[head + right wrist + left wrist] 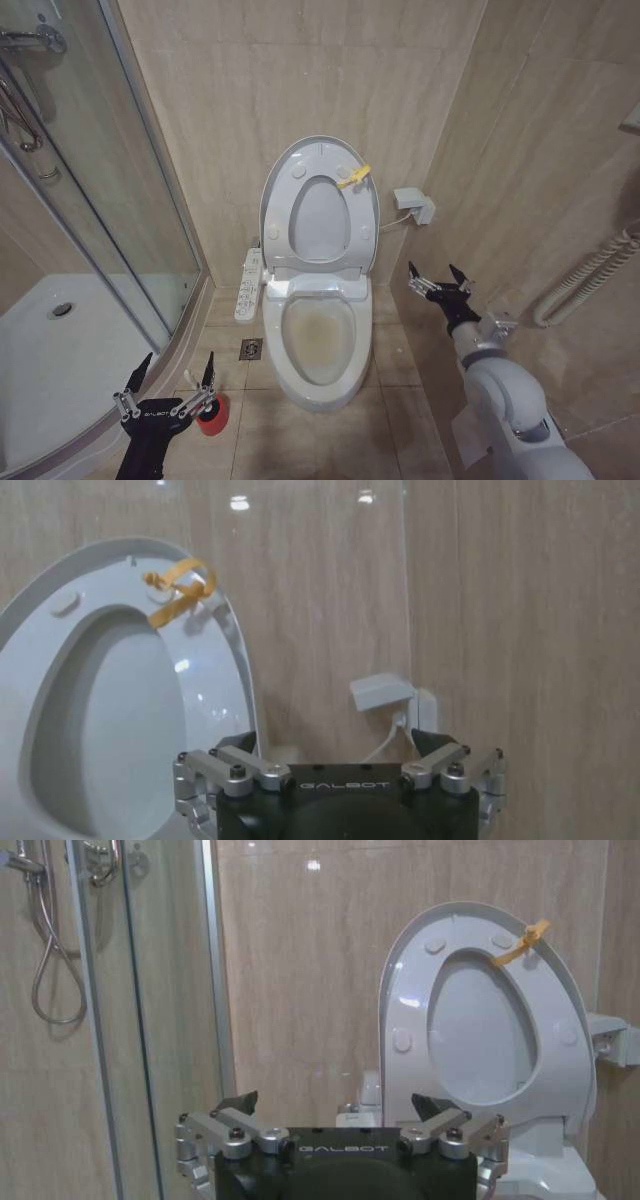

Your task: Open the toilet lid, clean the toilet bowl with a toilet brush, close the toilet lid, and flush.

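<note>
One step down so far: the big glossy white plastic toilet lid (pixel 322 165) stands upright against the wall, white ceramic toilet bowl (pixel 320 345) uncovered, while the left gripper (pixel 167 385), fingers apart, hovers above the small red cup (pixel 213 413) probably holding the brush, and the right gripper (pixel 436 274) moves empty, also spread, beside the bowl.

right gripper (pixel 337 744) low in front, black body with metal knuckles, fingers spread wide and holding nothing. toilet lid (pixel 215 667) standing upright against the beige tiled wall (pixel 520 592), seat ring (pixel 70 645) raised flat against it. yellow clip (pixel 176 591) hooked on the upper rim. small white box (pixel 382 691) on the wall just beside the lid, white cable (pixel 388 739) hanging below it.
</note>
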